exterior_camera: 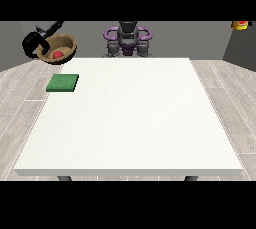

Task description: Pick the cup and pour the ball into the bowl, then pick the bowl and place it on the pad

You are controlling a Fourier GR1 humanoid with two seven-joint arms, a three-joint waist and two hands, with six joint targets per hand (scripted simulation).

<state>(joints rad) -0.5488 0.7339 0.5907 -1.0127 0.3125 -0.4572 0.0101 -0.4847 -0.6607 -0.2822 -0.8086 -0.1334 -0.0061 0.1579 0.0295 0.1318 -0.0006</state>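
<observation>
Hand at view's left (33, 43) holds bowl (59, 49) tilted aloft

A large white table (130, 123) bears only a green pad (63, 83) near its far left corner.

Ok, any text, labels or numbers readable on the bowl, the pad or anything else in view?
None can be read.
Wooden bowl: no markings.
Green pad: plain.
White table: plain.
Yellow-and-red object at top right: too small and cut off to tell.
</observation>
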